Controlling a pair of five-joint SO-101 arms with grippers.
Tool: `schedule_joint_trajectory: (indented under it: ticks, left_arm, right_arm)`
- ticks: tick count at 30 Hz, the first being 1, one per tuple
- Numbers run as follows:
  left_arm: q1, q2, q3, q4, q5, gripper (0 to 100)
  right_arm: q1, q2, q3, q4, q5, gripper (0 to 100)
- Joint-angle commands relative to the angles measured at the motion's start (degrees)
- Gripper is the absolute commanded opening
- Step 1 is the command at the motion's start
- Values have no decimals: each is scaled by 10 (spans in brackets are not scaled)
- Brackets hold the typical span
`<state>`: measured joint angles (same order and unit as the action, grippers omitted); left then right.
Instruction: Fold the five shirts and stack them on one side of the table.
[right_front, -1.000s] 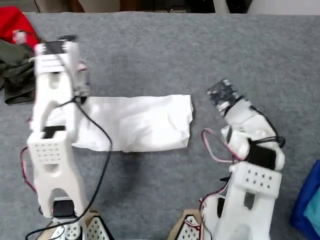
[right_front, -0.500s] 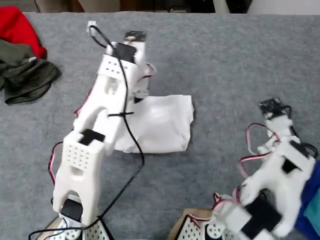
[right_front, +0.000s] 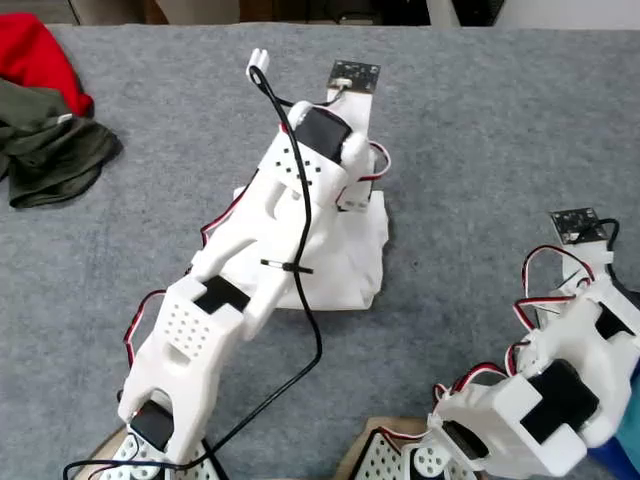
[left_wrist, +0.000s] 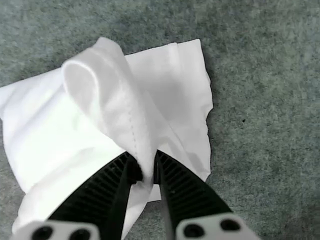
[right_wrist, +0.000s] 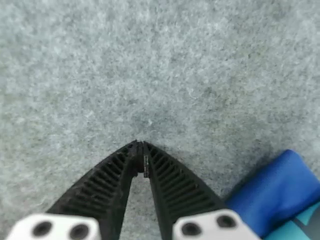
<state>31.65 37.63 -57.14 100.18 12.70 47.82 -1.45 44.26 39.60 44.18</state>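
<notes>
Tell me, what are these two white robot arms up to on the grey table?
They are folding shirts. The left arm's claw is shut on a raised fold of the white shirt, holding it above the rest of the shirt on the table. The right arm's claw is shut on nothing, above bare table beside some blue fabric. A red garment and a dark green garment lie crumpled at the far corner.

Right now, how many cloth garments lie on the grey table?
5, probably: a red garment and a dark green one at the far left corner, a white shirt mid-table in the left gripper, blue cloth and teal cloth at the right edge, mostly cut off.
</notes>
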Motion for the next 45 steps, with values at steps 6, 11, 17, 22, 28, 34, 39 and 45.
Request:
schedule_joint_trajectory:
  ticks: [6, 11, 17, 22, 28, 34, 39, 45]
  left_arm:
    - [10, -29, -24, -64, 53, 21]
    - [43, 0, -30, -72, 55, 21]
    - [74, 21, -29, -83, 54, 21]
    - [76, 38, -29, -98, 53, 64]
    - [62, 51, -30, -105, 78, 189]
    - [18, 47, -30, -105, 76, 190]
    - [-60, 53, -42, -91, 55, 184]
    - [-113, 54, -5, -91, 52, 84]
  right_arm:
    - [10, 1, -29, -1, -4, 11]
    - [8, 1, -29, -1, -4, 11]
    - [8, 1, -29, -1, -4, 11]
    - [7, 1, -29, -1, -4, 11]
    - [7, 1, -29, -1, -4, 11]
    - [7, 1, -29, -1, -3, 11]
    - [7, 1, -29, 0, -3, 10]
    - [-20, -3, -29, 5, -8, 9]
